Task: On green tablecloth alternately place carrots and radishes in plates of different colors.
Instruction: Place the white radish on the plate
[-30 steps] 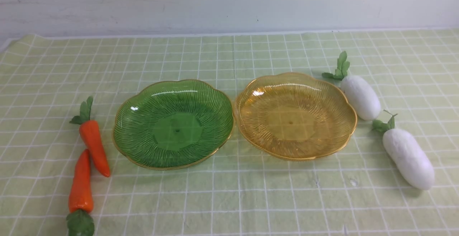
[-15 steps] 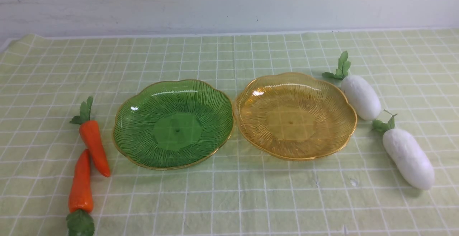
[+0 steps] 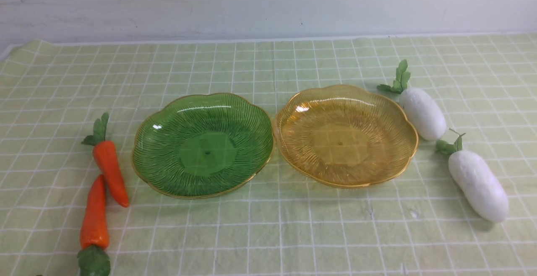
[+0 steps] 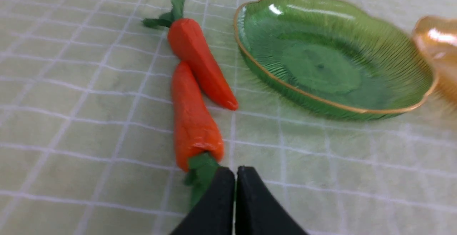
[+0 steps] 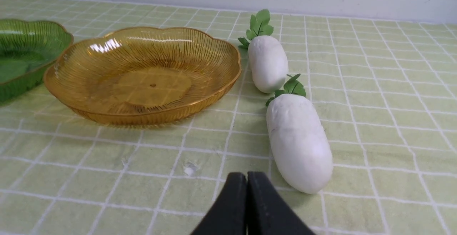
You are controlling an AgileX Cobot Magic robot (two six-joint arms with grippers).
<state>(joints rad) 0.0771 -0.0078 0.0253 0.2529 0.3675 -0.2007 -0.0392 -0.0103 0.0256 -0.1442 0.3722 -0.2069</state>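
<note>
On the green tablecloth [image 3: 268, 234] a green plate [image 3: 203, 144] and an amber-yellow plate [image 3: 346, 134] stand side by side, both empty. Two carrots lie left of the green plate, one farther [image 3: 110, 167] and one nearer [image 3: 95, 214]. Two radishes lie right of the amber plate, one farther [image 3: 422, 113] and one nearer [image 3: 478, 185]. Neither gripper shows in the front view. My left gripper [image 4: 235, 172] is shut and empty, just short of the nearer carrot's [image 4: 192, 120] leafy top. My right gripper [image 5: 247, 178] is shut and empty, beside the nearer radish [image 5: 298, 142].
A pale wall [image 3: 268, 3] runs behind the cloth's far edge. The cloth has small marks [image 3: 413, 213] in front of the amber plate.
Nothing has moved in the front view; the plates, carrots and radishes lie where they were.
</note>
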